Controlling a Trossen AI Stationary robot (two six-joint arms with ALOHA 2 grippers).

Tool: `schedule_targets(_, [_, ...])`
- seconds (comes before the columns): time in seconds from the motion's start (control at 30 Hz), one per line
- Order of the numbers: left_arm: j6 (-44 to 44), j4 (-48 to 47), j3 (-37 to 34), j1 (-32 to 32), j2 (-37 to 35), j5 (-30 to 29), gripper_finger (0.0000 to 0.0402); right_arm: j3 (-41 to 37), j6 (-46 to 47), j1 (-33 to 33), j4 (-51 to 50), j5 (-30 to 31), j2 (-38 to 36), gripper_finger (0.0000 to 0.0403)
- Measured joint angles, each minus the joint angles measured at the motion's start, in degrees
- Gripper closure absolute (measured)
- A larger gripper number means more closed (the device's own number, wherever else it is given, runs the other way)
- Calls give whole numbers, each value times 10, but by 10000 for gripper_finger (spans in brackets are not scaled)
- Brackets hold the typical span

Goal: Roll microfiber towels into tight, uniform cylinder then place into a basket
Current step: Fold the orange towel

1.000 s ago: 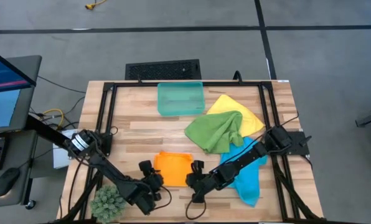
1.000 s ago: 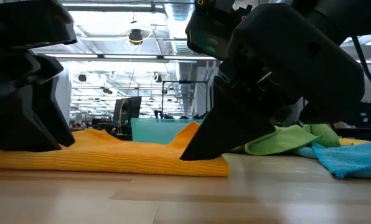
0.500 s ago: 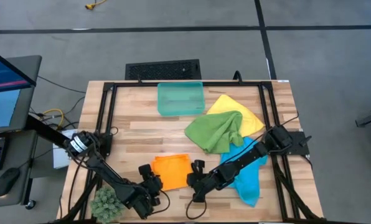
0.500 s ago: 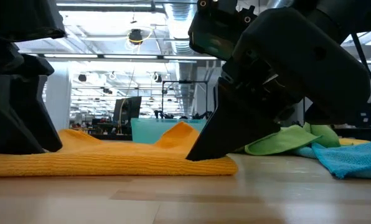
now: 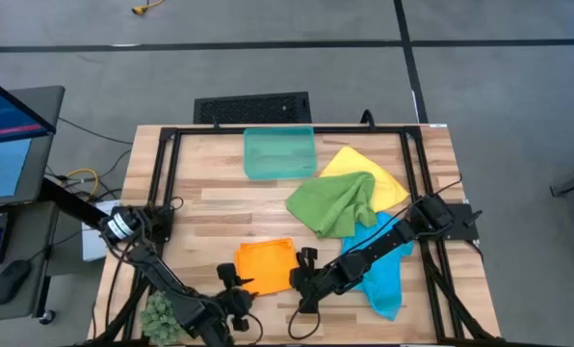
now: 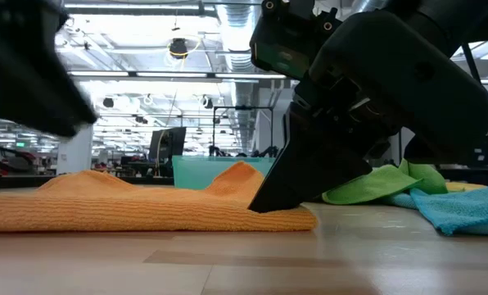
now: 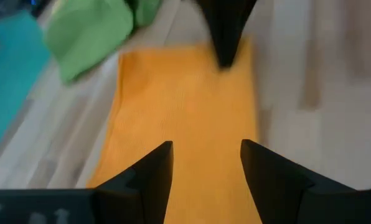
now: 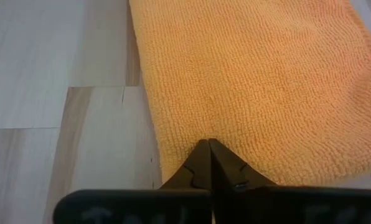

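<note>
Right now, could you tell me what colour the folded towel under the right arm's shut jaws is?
Orange towel, clearest in the right wrist view.

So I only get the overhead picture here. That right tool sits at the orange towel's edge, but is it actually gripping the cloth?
Observer: Its wrist camera shows the right tool shut, tips pressed on the orange towel.
Operator: And the left tool?
Observer: The left tool is open, over the towel's other end, gripping nothing.
Operator: Does the towel lie flat?
Observer: The table-level camera shows a raised fold beside the right tool.
</note>
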Motion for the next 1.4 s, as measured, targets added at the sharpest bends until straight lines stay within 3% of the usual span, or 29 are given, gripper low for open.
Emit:
schedule_targets(0.3, [71,123,-35,39,-1,-3,220,0,0,0,0,0,0,389])
schedule_targets(0.43, [87,163,-59,53,-1,47,220,0,0,0,0,-1,0,391])
schedule_targets(0.97, [51,180,-96,51,-3,143,220,0,0,0,0,-2,0,388])
schedule_targets(1.4, [14,115,-94,30,-5,162,220,0,0,0,0,-2,0,389])
